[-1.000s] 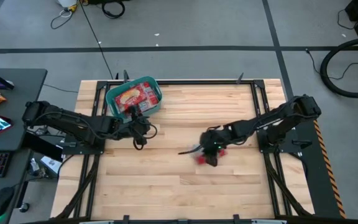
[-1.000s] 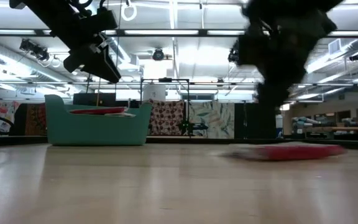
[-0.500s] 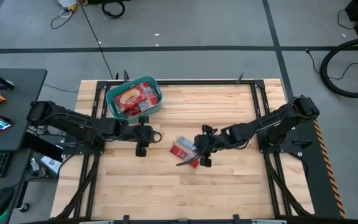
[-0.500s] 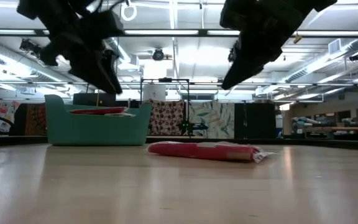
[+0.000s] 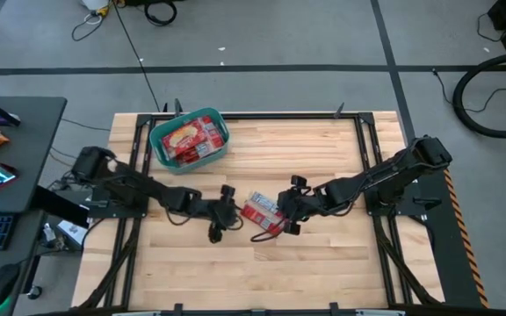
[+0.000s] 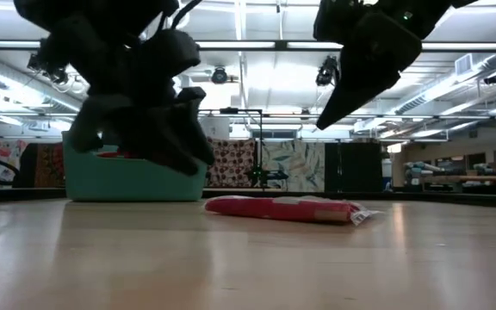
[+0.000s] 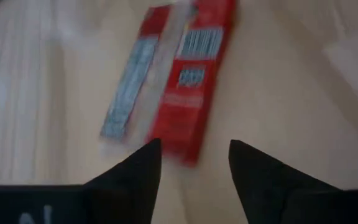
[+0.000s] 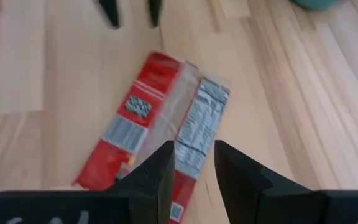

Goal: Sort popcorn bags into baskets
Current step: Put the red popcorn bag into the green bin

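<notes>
A red popcorn bag [image 5: 262, 213] lies flat mid-table, back up; barcode and nutrition panel show, wording unreadable. The left gripper [image 5: 224, 214] and right gripper [image 5: 288, 209] flank it, jaws parted, holding nothing. The teal basket [image 5: 158, 137], holding more red bags [image 5: 189, 140], sits far left.

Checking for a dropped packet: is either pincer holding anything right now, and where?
Nothing is held. The popcorn bag lies flat on the table, between the open left pincer and the open right pincer.
</notes>
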Controlling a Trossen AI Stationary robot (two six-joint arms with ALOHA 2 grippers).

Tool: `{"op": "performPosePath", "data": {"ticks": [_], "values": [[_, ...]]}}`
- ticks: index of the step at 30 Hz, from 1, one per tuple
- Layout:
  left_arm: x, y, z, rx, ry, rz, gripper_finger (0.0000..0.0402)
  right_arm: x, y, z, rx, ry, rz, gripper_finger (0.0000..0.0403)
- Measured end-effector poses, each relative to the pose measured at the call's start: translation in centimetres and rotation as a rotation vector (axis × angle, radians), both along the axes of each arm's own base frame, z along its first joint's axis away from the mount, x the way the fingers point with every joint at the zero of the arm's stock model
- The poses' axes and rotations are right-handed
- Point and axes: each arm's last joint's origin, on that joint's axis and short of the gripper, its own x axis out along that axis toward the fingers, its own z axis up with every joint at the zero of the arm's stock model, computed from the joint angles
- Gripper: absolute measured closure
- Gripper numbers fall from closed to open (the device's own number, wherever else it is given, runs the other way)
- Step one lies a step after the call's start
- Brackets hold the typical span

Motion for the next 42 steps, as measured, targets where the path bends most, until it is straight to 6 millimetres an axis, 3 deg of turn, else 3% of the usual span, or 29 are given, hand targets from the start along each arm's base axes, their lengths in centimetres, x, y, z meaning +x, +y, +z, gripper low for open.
{"op": "performPosePath", "data": {"ticks": [8, 18, 23, 30, 35, 42], "values": [[1.9, -0.8, -2.5, 0.066, -0.087, -0.081, 0.0172, -0.3, -0.1, -0.2, 0.014, 0.024, -0.035, 0.0284], [2.7, 0.4, -5.1, 0.130, -0.039, -0.095, 0.0189, -0.1, 0.0, -0.1, 0.026, 0.004, -0.041, 0.0284], [2.8, 0.9, -5.3, 0.129, -0.031, -0.085, 0.0238, -0.1, 0.0, 0.0, 0.029, -0.002, -0.040, 0.0284], [2.7, 1.4, -5.5, 0.165, -0.008, -0.051, 0.0378, -0.1, 0.7, 0.1, 0.022, -0.020, -0.008, 0.0284], [1.8, 1.6, -3.8, 0.234, 0.021, 0.002, 0.0395, -0.3, 0.9, 0.1, -0.011, -0.022, -0.016, 0.0284], [-0.6, 2.2, 2.6, 0.224, -0.057, 0.094, 0.0399, -0.6, 0.9, 0.0, -0.067, -0.007, -0.041, 0.0284]]}}
